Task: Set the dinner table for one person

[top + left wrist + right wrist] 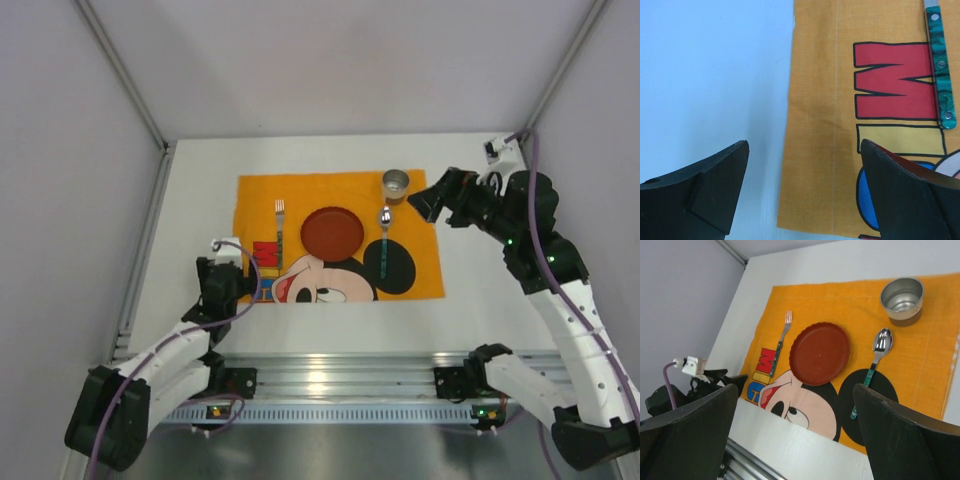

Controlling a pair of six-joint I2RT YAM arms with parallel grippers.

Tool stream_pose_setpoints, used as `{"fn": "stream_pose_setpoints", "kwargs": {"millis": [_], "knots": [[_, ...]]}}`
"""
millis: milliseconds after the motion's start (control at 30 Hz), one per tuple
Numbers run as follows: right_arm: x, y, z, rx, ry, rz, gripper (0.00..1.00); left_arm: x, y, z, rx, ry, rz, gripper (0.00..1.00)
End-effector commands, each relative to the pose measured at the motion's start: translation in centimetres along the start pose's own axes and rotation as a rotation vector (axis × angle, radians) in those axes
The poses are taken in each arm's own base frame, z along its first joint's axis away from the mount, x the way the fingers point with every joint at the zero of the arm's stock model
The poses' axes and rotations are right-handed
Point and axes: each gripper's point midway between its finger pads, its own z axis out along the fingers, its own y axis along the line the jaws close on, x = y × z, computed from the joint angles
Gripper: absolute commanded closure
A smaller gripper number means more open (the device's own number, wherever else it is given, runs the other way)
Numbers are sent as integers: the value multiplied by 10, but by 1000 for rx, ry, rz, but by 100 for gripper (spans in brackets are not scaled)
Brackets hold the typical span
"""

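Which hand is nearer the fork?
Left. Left hand is at the left edge of the cloth, near the fork handle; right hand is beyond the plate, by the cup.

soft, even light, bright with faint shadows; the white bench [710, 65] looks bluish in the left wrist view. glare glints on the metal cup [901, 299] and spoon [882, 342]. near dark fingers [705, 195] are soft-edged, out of focus

Overhead and wrist cameras all face orange cloth [300, 190]
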Motion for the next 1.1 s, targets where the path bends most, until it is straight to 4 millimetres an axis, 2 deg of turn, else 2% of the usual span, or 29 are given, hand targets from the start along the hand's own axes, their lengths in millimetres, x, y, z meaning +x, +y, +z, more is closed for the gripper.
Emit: {"fn": "stream_pose_setpoints", "kwargs": {"millis": [0, 33, 100, 233, 267, 333, 433, 533, 567, 600, 667, 733, 833, 967, 1067], "knots": [[0, 9, 6, -59, -6, 15, 0, -64, 1, 5, -13, -290, -105, 1], [1, 9, 3, -56, -4, 7, 0, -53, 0, 11, -19, -263, -85, 2], [5, 6, 0, -46, 9, -22, 0, -57, -2, 17, -21, -261, -64, 2], [8, 4, -10, -27, 26, -52, 0, -73, -13, 39, 30, -307, -65, 2], [11, 3, -10, -23, 35, -51, 0, -76, -9, 44, 20, -311, -72, 2], [16, 2, -12, -20, 55, -42, 0, -82, -13, 53, 52, -324, -78, 1], [22, 4, -15, -36, 72, -25, 0, -81, -4, 66, 53, -287, -91, 2], [25, 6, -17, -46, 76, -17, 0, -82, 28, 71, 44, -309, -162, 1], [25, 6, -18, -45, 74, -14, 0, -87, 31, 71, 59, -330, -184, 2], [26, 6, -19, -47, 70, -15, 0, -80, 27, 73, 81, -318, -178, 2], [30, 7, -21, -56, 87, -14, 0, -83, 40, 77, 64, -348, -195, 3], [28, 11, -23, -67, 94, -20, 0, -72, 36, 86, 90, -317, -198, 5], [27, 12, -27, -61, 97, -29, 0, -70, 31, 92, 121, -337, -165, 9], [32, 10, -31, -51, 107, -15, 0, -67, 28, 97, 132, -305, -157, 2], [40, 4, -30, -36, 120, -13, 0, -66, 25, 98, 119, -291, -142, 2]]}}
